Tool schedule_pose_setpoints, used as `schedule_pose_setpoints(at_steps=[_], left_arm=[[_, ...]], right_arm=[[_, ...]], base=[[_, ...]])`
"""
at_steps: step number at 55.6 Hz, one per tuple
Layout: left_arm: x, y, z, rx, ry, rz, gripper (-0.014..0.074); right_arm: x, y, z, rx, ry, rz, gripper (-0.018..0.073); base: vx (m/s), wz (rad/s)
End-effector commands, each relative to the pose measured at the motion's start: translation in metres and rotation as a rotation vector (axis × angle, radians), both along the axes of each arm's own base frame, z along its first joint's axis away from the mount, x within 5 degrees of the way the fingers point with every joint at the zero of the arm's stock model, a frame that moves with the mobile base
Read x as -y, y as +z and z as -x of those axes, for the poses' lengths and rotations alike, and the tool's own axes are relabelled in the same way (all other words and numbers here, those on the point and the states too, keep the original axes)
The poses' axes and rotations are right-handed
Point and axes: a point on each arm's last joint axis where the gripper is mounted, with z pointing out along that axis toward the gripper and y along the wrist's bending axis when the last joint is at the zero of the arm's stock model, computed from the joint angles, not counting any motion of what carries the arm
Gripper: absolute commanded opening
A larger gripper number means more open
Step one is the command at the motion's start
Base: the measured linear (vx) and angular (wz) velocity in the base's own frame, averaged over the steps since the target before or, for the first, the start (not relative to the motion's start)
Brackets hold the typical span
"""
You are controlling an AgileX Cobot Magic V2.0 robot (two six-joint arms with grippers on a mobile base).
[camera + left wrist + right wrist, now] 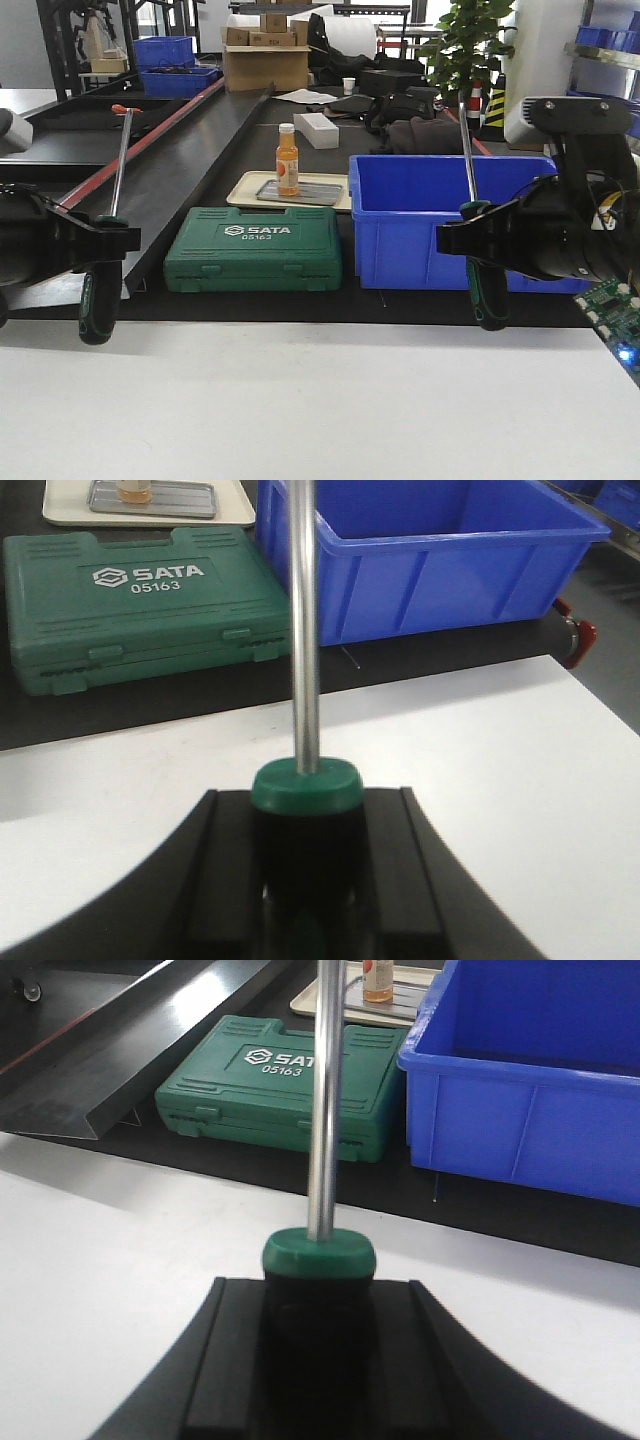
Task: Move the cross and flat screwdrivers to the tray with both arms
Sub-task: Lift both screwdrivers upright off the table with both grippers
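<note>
- Left fingers [60, 240] clamp the left screwdriver [97, 305] by its green handle, right fingers [450, 238] the right screwdriver [488, 295] — both upright above the white tabletop [300, 400].
- Risk: the long shafts could clip the blue bin [420, 235] — or topple the orange bottle [287, 158] standing in the tray [243, 190].
- The bin shows nothing inside.

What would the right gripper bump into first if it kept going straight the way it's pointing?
Probably the green case, near its right end. The right gripper, shut on a screwdriver, faces it across the white table. The blue bin sits just beside that line, so depth leaves doubt.
</note>
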Motion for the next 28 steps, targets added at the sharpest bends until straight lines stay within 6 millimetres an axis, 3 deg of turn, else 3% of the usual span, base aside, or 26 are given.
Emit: schedule_pose_setpoints(at_steps=[1,28], left_arm=[[-0.0019,0.0259,0.0087,0.105,0.037,0.067,0.0001],[-0.0019,0.0252,0.0086,0.099,0.034,0.064,0.0001]], right_arm=[[0.0029,0.0325,0.0084,0.166,-0.003,-0.049,-0.0008],[0.0032,0.0324,0.0083,0.164,-0.004,-0.048,-0.0008]], base=[[0.00,0.00],[0.00,0.00]])
